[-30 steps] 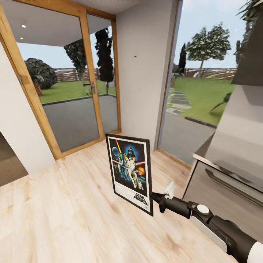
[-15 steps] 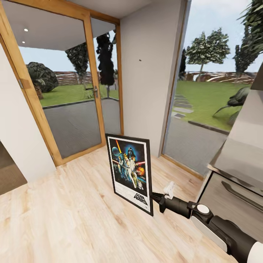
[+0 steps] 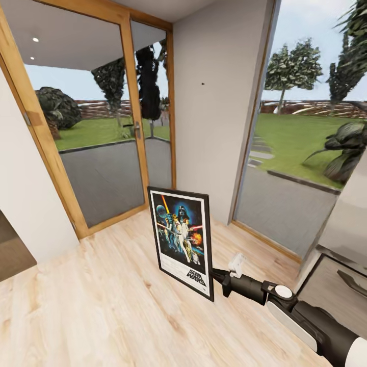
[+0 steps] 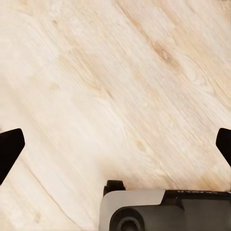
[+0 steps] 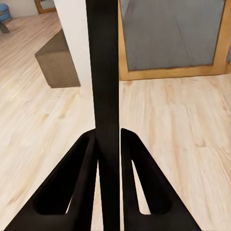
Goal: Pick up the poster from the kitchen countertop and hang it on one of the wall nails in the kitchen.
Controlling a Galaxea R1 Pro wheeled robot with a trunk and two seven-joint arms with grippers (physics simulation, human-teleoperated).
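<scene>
The Star Wars poster stands upright in the air over the wooden floor, low in the middle of the head view. My right gripper is shut on its lower right edge. In the right wrist view the poster appears edge-on as a black strip, clamped between the two fingers. A wall nail is a tiny dark dot high on the grey wall panel beyond the poster. My left gripper is open over bare floor, holding nothing. The kitchen countertop is just in view at the right edge.
A wood-framed glass door stands left of the wall panel and a tall window right of it. A steel appliance front with a dark handle sits at the right edge. A white wall corner juts in at the left.
The whole picture has slid right, so the camera has moved: wall panel and nail sit further right, the appliance has mostly left the view. Poster and right arm keep their place.
</scene>
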